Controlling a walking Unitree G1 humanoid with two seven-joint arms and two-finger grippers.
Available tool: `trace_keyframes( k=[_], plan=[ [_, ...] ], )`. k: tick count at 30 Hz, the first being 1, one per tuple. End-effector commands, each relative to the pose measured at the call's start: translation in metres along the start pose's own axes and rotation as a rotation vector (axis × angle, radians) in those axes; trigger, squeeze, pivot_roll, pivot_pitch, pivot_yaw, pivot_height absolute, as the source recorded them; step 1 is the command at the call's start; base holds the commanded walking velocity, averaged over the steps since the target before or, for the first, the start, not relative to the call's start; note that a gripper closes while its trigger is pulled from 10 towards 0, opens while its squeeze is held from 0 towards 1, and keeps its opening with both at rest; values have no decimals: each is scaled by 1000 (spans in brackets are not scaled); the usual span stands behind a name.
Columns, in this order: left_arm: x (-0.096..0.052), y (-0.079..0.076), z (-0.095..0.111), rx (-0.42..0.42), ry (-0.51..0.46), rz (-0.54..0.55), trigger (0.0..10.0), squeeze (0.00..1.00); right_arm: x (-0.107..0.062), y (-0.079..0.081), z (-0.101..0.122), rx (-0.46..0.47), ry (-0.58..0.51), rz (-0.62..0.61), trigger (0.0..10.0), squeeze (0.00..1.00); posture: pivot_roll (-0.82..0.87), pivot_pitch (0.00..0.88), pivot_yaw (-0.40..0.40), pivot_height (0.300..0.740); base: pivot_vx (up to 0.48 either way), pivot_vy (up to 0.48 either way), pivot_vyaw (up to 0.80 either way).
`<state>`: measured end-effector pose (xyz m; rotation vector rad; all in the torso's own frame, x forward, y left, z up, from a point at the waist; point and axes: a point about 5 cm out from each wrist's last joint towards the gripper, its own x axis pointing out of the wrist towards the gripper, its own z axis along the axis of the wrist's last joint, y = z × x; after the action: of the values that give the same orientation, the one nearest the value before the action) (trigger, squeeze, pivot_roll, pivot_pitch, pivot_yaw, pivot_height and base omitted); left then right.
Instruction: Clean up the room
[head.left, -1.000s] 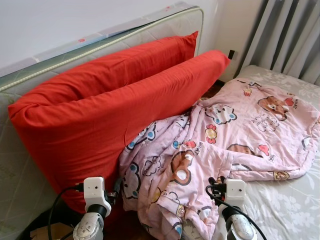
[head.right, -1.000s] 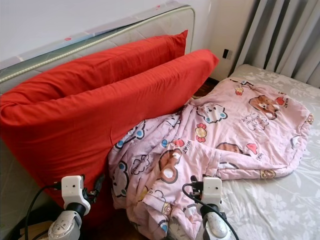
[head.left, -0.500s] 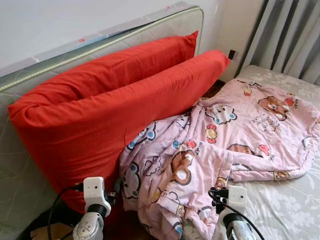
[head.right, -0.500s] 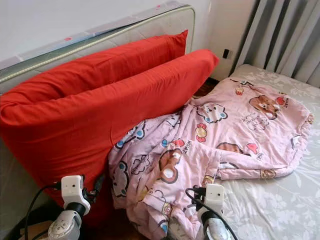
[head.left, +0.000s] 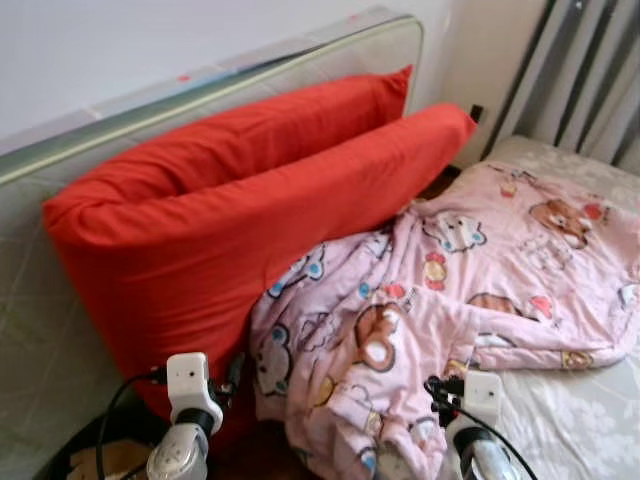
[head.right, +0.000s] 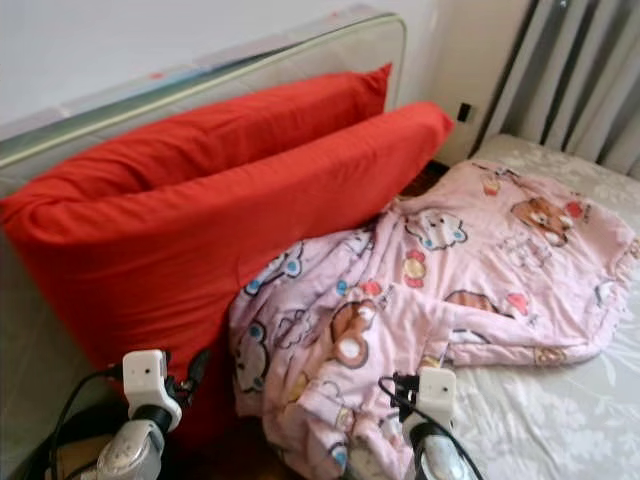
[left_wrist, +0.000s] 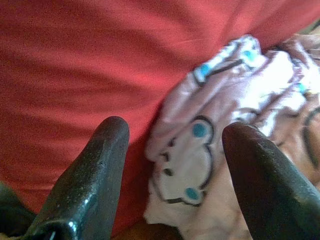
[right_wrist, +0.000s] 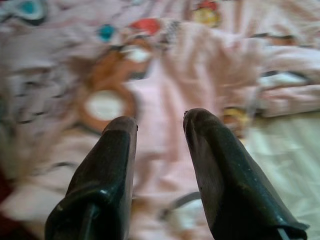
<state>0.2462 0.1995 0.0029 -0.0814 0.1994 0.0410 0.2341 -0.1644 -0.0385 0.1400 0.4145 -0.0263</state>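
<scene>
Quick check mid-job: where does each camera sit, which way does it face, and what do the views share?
Left and right eye views: head, facing forward and down at red cushion, pink blanket, bed; both wrists at the bottom.
Left wrist view: along the open left gripper, facing cushion and blanket edge.
Right wrist view: along the open right gripper, facing the blanket.
Shared: the blanket.

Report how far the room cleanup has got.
Done: nothing that shows; the pink blanket lies crumpled, half off the bed, against the red cushions. In hand: both grippers are open and empty, the left gripper pointing at the blanket's edge by the cushions, the right gripper above the blanket. Left: grasp the blanket and straighten it on the bed.
</scene>
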Motion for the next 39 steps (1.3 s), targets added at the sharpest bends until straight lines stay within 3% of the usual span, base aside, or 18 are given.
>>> trace_keyframes(
  k=[1,12,17,39],
  plan=[
    [1,-1,1,2,0,-5,10000,0,-3,-3,-6,0,30,-10,10000,0,50,26,2,740,0,0,0],
    [1,-2,2,1,2,-8,10000,0,-5,-12,-8,0,46,-51,10000,0,45,34,5,740,0,0,0],
    [1,-3,1,2,3,-10,10000,0,-7,-16,-10,-7,58,-62,10000,0,46,37,6,717,0,0,0],
    [1,-5,1,0,3,-14,10000,0,-1,-1,-5,-28,43,-10,10000,0,42,43,5,679,0,0,0]
  ],
)
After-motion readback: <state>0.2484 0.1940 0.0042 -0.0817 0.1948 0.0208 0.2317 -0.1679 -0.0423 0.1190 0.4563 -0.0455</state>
